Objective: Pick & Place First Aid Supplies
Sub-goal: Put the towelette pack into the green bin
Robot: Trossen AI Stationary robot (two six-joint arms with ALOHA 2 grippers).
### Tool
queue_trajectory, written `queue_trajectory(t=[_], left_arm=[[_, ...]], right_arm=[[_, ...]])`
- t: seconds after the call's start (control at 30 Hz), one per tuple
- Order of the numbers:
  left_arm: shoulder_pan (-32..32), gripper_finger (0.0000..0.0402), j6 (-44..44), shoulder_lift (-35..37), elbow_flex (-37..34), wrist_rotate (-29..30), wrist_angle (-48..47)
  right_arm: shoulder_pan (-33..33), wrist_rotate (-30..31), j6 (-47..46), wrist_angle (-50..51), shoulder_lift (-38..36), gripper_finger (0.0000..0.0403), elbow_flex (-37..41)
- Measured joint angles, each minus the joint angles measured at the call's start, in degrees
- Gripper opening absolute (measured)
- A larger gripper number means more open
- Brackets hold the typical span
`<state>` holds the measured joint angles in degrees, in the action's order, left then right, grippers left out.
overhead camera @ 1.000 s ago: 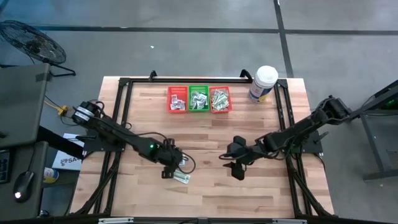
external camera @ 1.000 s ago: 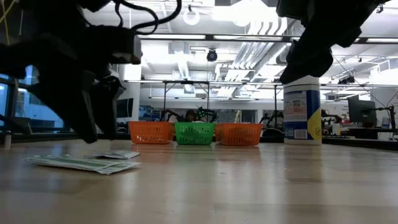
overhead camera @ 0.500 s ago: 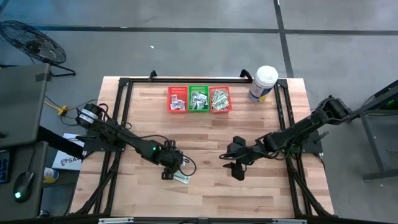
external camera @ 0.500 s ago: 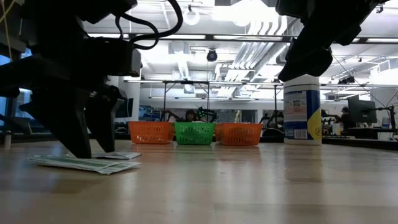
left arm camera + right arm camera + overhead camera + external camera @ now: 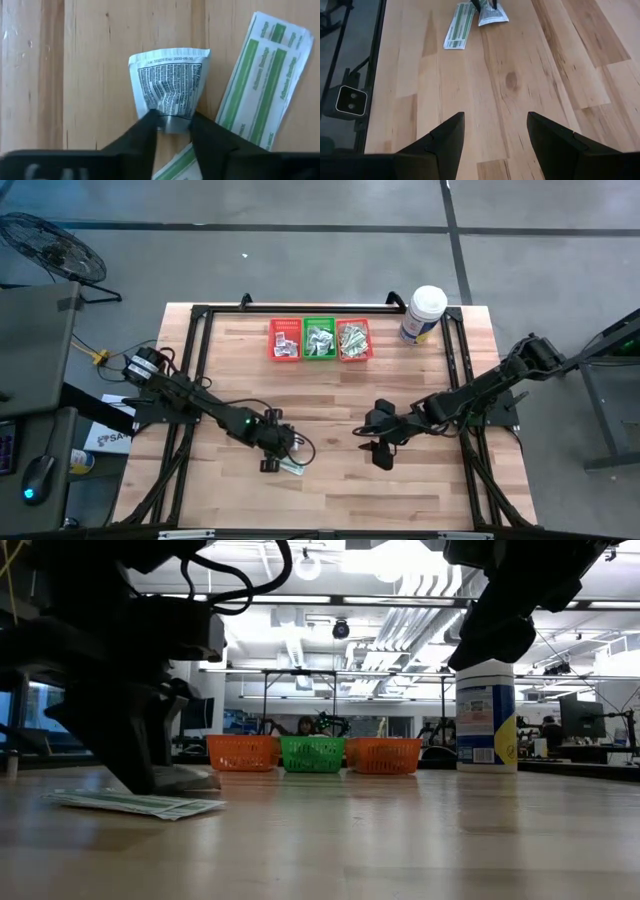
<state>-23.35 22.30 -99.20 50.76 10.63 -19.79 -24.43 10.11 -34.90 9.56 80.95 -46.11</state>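
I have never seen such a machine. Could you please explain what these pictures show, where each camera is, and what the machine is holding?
Two dark robot arms work at a wooden table. One camera looks down from above, one sits at table height, and one rides on each wrist. The left gripper is pinching a white printed packet, beside green-and-white strips. The right gripper hangs open over bare wood. At the far edge stand three small baskets with more packets, and a white tub.

light wooden butcher-block table (image 5: 330, 490). along the far edge sit a red basket (image 5: 285, 340), green basket (image 5: 319, 339) and another red basket (image 5: 354, 340) touching in a row, white tub (image 5: 423, 314) near the corner. a white packet (image 5: 169, 85) and green-and-white strips (image 5: 260, 82) lie on the near-left part.
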Motion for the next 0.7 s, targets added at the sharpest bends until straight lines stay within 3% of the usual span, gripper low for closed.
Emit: queue_trajectory(t=[0.2,0.5,0.7], left_arm=[[0.03,0.0014,0.59,-0.07,0.00,-0.56,1.17],[0.06,0.0003,4.55,0.02,1.44,0.79,-0.07],[0.38,0.0001,4.57,-0.30,5.38,8.47,0.09]], right_arm=[[0.01,0.00,-1.11,-0.02,-0.02,0.0208,0.00],[0.09,0.31,0.23,-4.71,-0.02,0.0209,0.00],[0.07,4.17,8.47,-8.91,-0.04,0.0209,0.00]])
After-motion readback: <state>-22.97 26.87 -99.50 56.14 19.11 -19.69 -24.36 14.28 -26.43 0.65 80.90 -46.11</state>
